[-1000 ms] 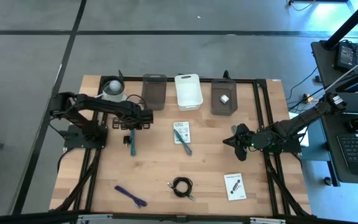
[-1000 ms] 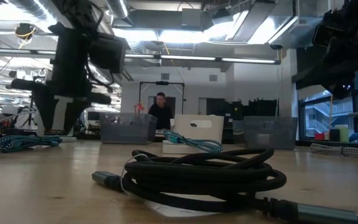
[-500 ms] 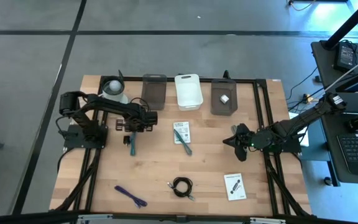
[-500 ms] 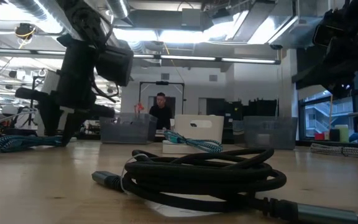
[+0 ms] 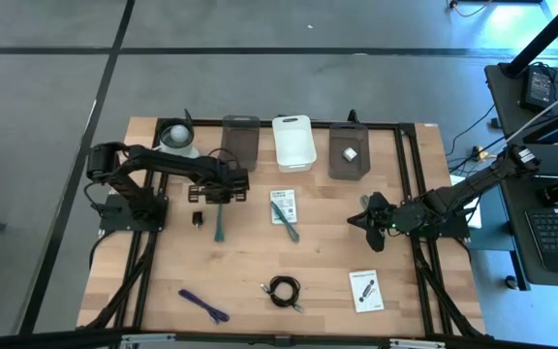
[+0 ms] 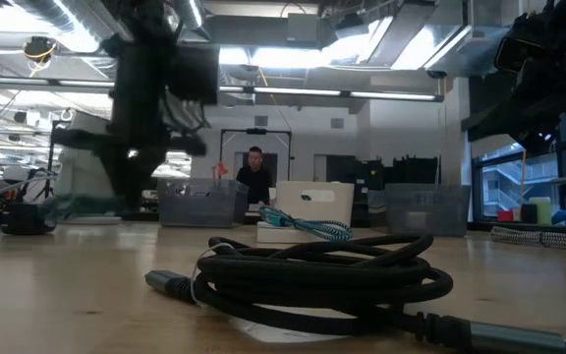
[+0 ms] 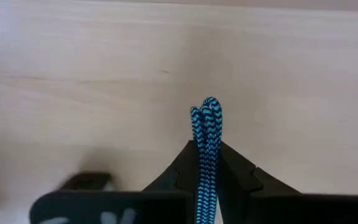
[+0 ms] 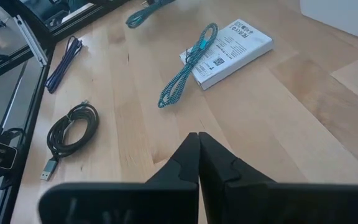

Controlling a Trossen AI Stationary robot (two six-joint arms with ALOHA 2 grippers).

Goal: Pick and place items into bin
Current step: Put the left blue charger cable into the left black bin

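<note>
Left gripper (image 7: 207, 163): clamped on a teal braided cable (image 7: 205, 140), lifted over the table (image 5: 250, 262) near the grey bin (image 5: 240, 142).
Right gripper (image 8: 198, 144): fingers pressed together, empty, at the table's right edge.

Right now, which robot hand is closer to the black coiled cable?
Left. The left gripper, gripping a teal braided cable, sits up-left of the coiled black cable; the right gripper waits slightly farther, up-right.
</note>
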